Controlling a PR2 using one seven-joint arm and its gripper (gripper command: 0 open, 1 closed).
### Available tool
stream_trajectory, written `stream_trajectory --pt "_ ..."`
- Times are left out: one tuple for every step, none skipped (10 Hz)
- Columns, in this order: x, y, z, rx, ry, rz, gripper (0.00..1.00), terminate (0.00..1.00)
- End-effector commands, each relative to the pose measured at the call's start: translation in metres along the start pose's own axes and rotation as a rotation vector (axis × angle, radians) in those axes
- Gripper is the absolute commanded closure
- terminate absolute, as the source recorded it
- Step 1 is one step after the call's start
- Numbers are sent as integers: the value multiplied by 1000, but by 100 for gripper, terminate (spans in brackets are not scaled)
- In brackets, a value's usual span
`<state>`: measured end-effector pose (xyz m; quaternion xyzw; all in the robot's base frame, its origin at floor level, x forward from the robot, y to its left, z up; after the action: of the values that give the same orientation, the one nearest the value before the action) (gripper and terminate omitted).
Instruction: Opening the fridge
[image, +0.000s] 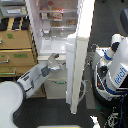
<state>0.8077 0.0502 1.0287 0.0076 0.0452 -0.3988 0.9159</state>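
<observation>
Fridge (57, 30): tall and white, long axis upright, standing in the middle of the exterior view, just beside a wooden cabinet (17, 47) on the view's left.
Door (82, 55): swung wide, its edge turned toward the camera, running from the top of the view down toward the floor.
Inside: white shelves, with small items on them too blurred to name.
Lower front: a white drawer panel (56, 84) below the open compartment.
Arm (30, 80): grey and white, reaching up from the lower left toward the base of the open compartment.
Gripper (54, 61): at the compartment's lower edge, near the door; jaws too blurred to tell whether wide or narrow.
Robot (116, 65): white and blue, rounded, on the view's right of the door.
</observation>
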Motion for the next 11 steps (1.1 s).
stream_trajectory --pt "-24 -548 412 179 -334 -484 0 0" --pt "-33 -559 418 171 -345 -506 0 0" --pt "-36 -554 416 174 -348 -489 0 0" --pt "-33 -537 407 176 -339 -452 0 0" --pt "-34 -507 389 171 -326 -412 0 0" --pt "-39 -484 372 169 -314 -387 0 0" --pt "-56 -432 339 136 -306 -342 0 0" --pt "-64 -410 325 125 -311 -326 0 0" --pt "-82 -355 286 98 -299 -272 0 0" --pt "-116 -279 240 64 -291 -170 0 0" --pt "-131 -255 228 51 -293 -137 0 0"
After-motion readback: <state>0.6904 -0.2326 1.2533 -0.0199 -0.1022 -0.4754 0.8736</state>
